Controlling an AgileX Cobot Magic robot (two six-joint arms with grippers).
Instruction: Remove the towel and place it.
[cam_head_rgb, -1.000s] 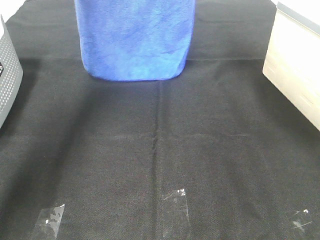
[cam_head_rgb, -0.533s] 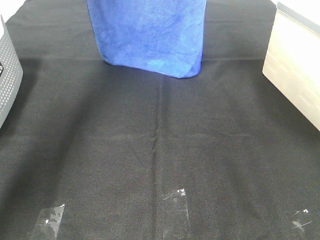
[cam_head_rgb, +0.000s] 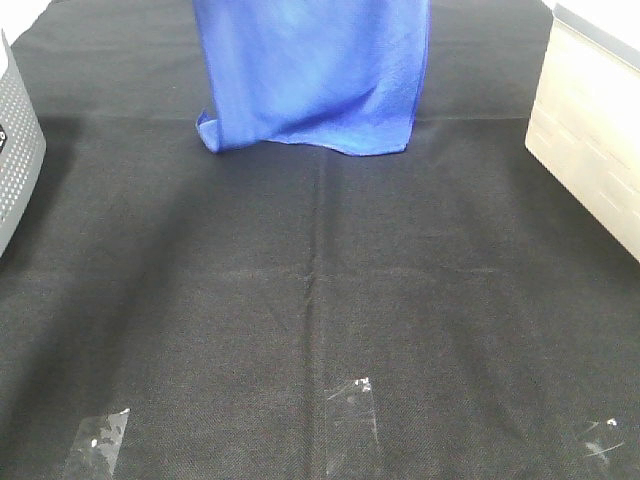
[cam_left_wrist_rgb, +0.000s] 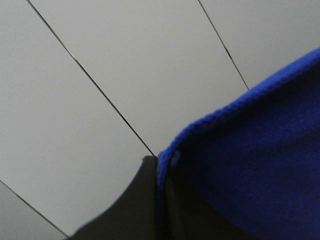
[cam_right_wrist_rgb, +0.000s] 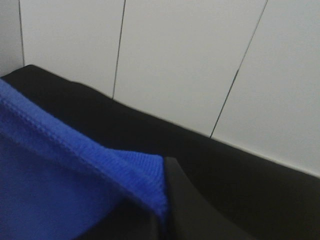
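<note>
The towel (cam_head_rgb: 315, 75) is bright royal blue and hangs down from above the top edge of the exterior view. Its lower edge is at the back middle of the black table cloth (cam_head_rgb: 320, 300), with one bottom corner curled up. Neither gripper shows in the exterior view. In the left wrist view, my left gripper (cam_left_wrist_rgb: 160, 172) is shut on a stitched edge of the towel (cam_left_wrist_rgb: 260, 165). In the right wrist view, my right gripper (cam_right_wrist_rgb: 161, 192) is shut on another stitched corner of the towel (cam_right_wrist_rgb: 60, 175).
A grey perforated basket (cam_head_rgb: 15, 150) stands at the left edge of the table. A pale wooden box (cam_head_rgb: 590, 130) stands at the right edge. Three strips of clear tape (cam_head_rgb: 350, 420) lie on the black cloth near the front.
The hanging towel has shifted to the right. Its rounded folded bottom has opened into a flatter hem with a curled left corner.
</note>
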